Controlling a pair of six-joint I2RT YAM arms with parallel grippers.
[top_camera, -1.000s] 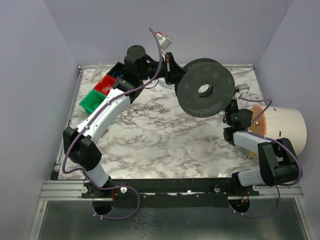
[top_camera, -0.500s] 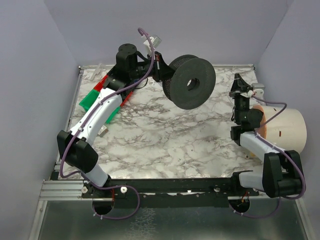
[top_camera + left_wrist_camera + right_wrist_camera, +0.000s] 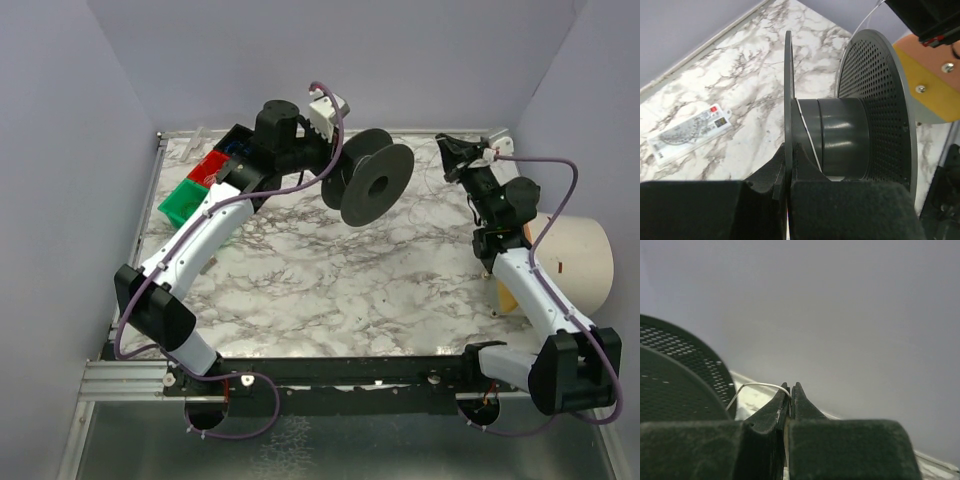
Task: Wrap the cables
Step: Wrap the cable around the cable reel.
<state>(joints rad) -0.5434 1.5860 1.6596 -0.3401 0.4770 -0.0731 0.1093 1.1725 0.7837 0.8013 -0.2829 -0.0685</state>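
The big spool (image 3: 362, 205) hangs in the air above the table (image 3: 330, 290). The left gripper (image 3: 788, 157) is clamped on its rim. The right gripper (image 3: 791, 391) pinches the thin white cable (image 3: 759, 385). Keep it tight while winding so the turns lie neat.

The left arm (image 3: 200, 235) and the right arm (image 3: 530, 290) share one build: glossy white shell links between bulky black joint housings. A thin purple hose (image 3: 277, 398) runs along each, looping loose at base and wrist. A white connector block (image 3: 322, 108) caps the left wrist. The bases sit on a black rail (image 3: 350, 378) at 6 o'clock. The left fingers (image 3: 850, 210) and the right fingers (image 3: 690, 450) are matte black blocks tapering to thin tips.
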